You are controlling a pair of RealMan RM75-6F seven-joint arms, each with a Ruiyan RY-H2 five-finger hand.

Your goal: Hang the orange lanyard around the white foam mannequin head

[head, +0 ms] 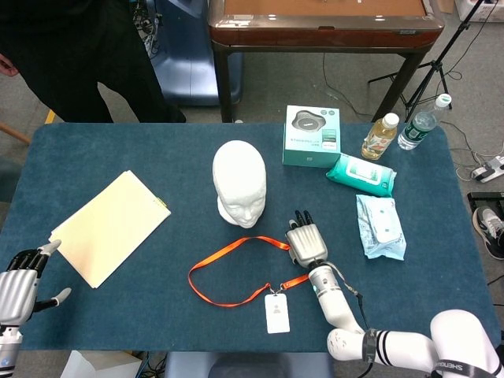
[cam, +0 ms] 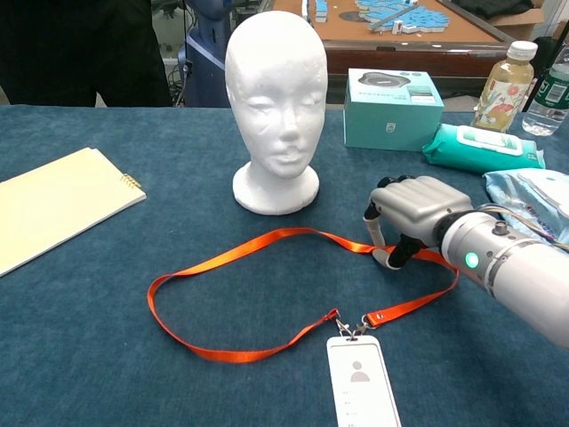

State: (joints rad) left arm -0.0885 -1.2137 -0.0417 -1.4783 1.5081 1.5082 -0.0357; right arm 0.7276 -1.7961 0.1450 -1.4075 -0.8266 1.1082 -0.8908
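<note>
Lanyard (cam: 267,245): flat on the table (cam: 80,347), loop spread out at 6 o'clock of the head (cam: 274,98); badge (cam: 360,382) at the near end.
Head: upright, nothing around it.
Right hand (cam: 404,218): fingers curled down onto the strap's right bend; whether the strap is pinched, I cannot tell.
Left hand (head: 20,279): fingers apart, empty, at the table's near-left edge.
Progress: early; lifting and looping are not yet done.

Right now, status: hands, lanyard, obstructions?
Right robot hand pinching orange lanyard strap. Left robot hand open, idle. Lanyard on table, not on mannequin head. Path clear.
</note>
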